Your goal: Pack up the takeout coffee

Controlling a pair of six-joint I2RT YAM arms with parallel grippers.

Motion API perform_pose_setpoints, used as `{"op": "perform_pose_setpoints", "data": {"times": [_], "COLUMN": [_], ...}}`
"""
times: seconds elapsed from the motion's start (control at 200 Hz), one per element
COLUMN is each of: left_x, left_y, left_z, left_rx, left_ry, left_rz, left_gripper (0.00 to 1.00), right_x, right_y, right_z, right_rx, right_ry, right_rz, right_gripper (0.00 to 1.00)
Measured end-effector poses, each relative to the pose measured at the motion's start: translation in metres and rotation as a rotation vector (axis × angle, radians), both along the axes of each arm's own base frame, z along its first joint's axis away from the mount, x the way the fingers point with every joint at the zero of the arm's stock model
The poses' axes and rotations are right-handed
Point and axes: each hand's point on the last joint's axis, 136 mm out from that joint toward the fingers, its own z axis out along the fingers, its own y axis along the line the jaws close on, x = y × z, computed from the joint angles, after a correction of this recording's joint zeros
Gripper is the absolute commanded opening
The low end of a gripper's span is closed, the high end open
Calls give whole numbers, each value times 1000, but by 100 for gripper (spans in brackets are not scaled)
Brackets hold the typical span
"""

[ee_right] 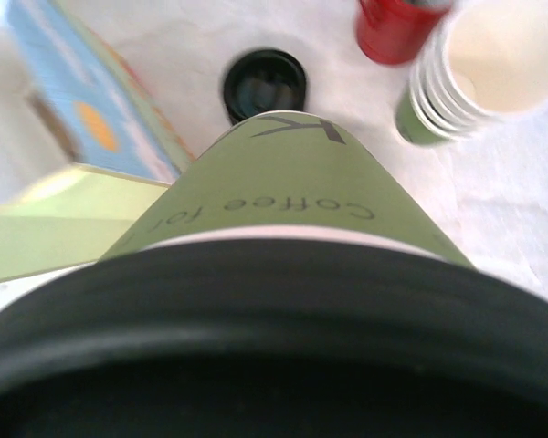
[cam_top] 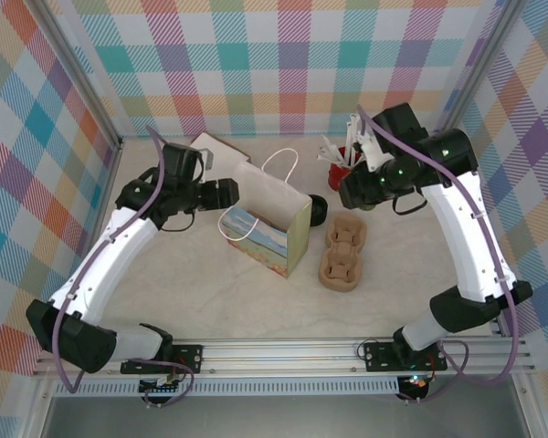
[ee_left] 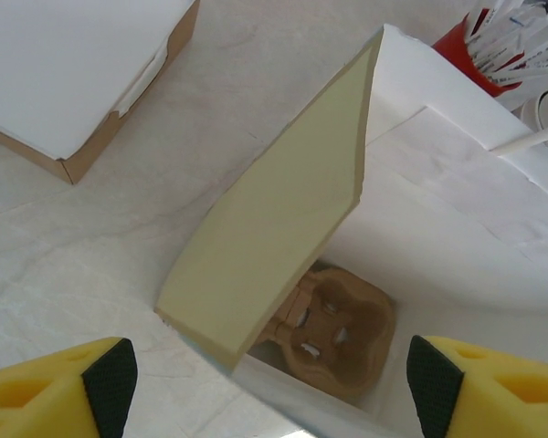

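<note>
The coffee cup [ee_right: 274,196] is a paper cup with an olive-green wall, dark lettering that reads "Coffee for", and a black lid [ee_right: 256,310] pressed on. The right wrist view looks at it from just over the lid. The broad, blurred black rim lies at 6 o'clock, and the green wall tapers away toward 12 o'clock, its lettering upside down.

the takeout coffee [ee_right: 283,196] is blurred, its black lid [ee_right: 256,347] cut by the lower edge, and the paper bag [ee_left: 274,219] hides part of the pulp carrier [ee_left: 338,333] behind its green wall.
</note>
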Motion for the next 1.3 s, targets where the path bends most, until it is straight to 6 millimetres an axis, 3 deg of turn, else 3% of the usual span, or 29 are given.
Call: {"op": "perform_pose_setpoints", "data": {"times": [0.165,0.265,0.49,0.725,0.925,1.3], "left_x": [5,7,7,2,-1,-16], "left_y": [-4,-7,-15,-26,-32,-31], "left_z": [1,6,6,5,4,20], "left_rx": [-9,-23,-38,-37,-37,-49], "left_ry": [-10,-25,-24,-18,-17,-51], "left_rz": [-11,-17,-37,-67,-84,-105], "left_gripper": [65,60,45,30,21,7], "right_x": [-1,-6,-16,-11,-8,-28], "right_y": [57,84,126,147,156,172], "right_z": [30,39,23,-5,-18,-32], "right_rx": [67,98,109,77,55,29], "right_ry": [-88,-110,-50,28,56,100], "right_rz": [134,202,310,337,345,384], "right_gripper": [78,78,77,76,76,74]}}
